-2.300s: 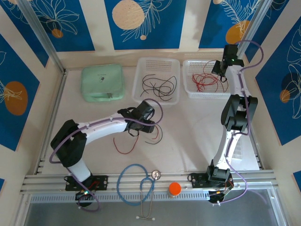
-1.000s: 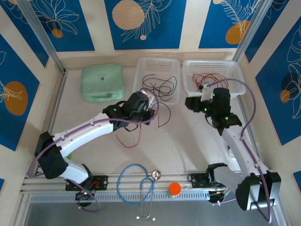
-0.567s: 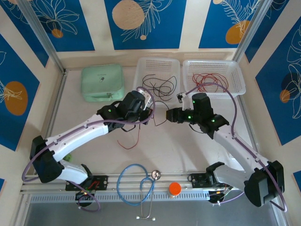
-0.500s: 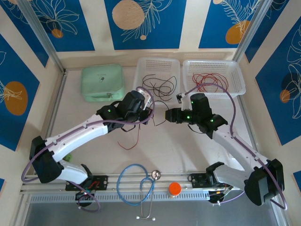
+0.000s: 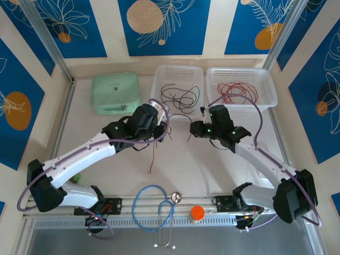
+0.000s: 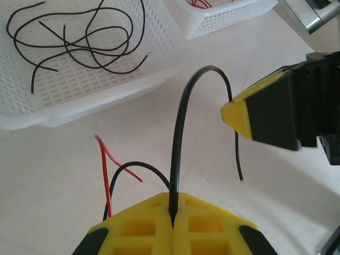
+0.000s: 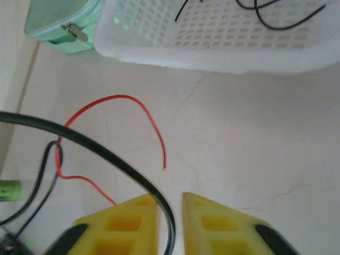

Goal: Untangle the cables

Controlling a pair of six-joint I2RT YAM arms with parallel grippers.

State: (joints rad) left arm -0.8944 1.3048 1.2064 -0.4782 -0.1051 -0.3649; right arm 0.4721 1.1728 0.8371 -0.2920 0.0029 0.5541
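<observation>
Clamped in left gripper (image 6: 172, 223) jaws, lower centre: thin black cable (image 6: 175, 154), arched clear of thin red cable (image 7: 123, 96). Straddled by right gripper (image 7: 171, 199), jaws apart, presumably for separation.

Left tool (image 6: 172, 206) pinched shut, right tool (image 7: 170, 204) slightly parted.

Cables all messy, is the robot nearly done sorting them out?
Partly. Done: several black cables lie in one white basket, and red cables in the second basket. In hand: the left gripper is shut on a black cable, which also runs between the open fingers of the right gripper. Left: a loose red cable looks twined with black wire beside the left gripper.
</observation>
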